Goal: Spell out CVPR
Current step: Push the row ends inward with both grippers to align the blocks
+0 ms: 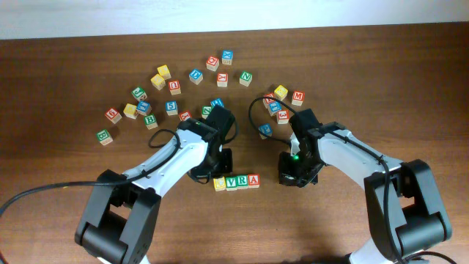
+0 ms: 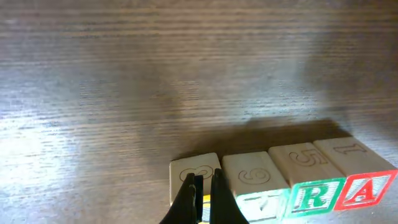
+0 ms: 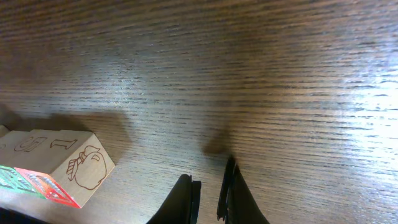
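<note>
We logged left gripper (image 2: 205, 184) shut, empty, at yellow cube (image 2: 186, 171); V (image 2: 258, 186), R (image 2: 317, 194), A (image 2: 367, 188) ran rightward. P was absent from the row. Right gripper (image 3: 208, 174) was shut, empty.

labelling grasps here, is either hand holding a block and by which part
Neither holds anything. The left hand is shut, tips at the yellow cube, not around it; the right hand is shut on nothing.

Dark brown, finely grained worktop (image 1: 308, 227). In the row: yellow-faced cube (image 1: 219, 184), green V cube (image 1: 231, 182), green R cube (image 1: 242, 181), red A cube (image 1: 253, 180), all with pale wooden sides.
</note>
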Controlling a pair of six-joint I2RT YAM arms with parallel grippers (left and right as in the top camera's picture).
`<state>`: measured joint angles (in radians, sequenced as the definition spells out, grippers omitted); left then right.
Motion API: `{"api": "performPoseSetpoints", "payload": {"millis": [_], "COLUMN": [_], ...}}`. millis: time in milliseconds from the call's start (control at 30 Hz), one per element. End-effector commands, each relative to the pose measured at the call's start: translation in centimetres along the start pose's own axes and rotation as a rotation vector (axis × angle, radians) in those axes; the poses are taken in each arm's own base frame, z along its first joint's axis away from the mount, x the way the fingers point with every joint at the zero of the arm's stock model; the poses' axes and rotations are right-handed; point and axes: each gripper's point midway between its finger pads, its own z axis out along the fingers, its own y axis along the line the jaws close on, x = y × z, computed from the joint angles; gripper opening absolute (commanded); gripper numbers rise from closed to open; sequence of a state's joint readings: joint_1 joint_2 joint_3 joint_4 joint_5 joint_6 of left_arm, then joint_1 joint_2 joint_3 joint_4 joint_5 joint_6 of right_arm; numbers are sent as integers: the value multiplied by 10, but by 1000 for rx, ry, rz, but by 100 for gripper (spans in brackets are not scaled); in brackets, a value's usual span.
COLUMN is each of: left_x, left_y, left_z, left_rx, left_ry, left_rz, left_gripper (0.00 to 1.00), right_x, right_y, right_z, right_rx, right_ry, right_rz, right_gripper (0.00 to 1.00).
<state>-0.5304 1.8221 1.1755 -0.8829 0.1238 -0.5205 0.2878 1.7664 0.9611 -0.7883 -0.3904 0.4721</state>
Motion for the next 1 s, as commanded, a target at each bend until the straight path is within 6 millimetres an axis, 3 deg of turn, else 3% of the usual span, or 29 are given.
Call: {"api": "performPoseSetpoints", "payload": {"millis": [0,367,467,500,567,700,800,967], "left_x": [6,3,-28,-38,-30,18,36,34], "left_y": [2,-6,19,39,65,76,60,20], "left_z": [5,4,-16,-28,-30,-4,15,20], "left_rx": [-1,41,17,13,-14,-66,-14,78], "left_ry": [30,25,-35,-33,23,167,202,170], "left_rz": [-14,-12,-94,-163,-239,-219,-206,-117], "left_gripper": [0,0,0,0,0,0,0,0], "right_x": [2,1,0,-1,-2,-6,0,2], "right_y": [-4,-4,-3,-3,-1,21,38,41], "right_z": [4,4,4,4,4,11,18,18], "right_rx": [15,12,11,9,3,-26,-27,-42], "right_ry": [8,4,1,-2,-6,-47,-57,-45], "right_rz": [12,10,9,8,5,-5,-55,-55], "right_gripper": [8,8,8,8,8,7,7,7]}}
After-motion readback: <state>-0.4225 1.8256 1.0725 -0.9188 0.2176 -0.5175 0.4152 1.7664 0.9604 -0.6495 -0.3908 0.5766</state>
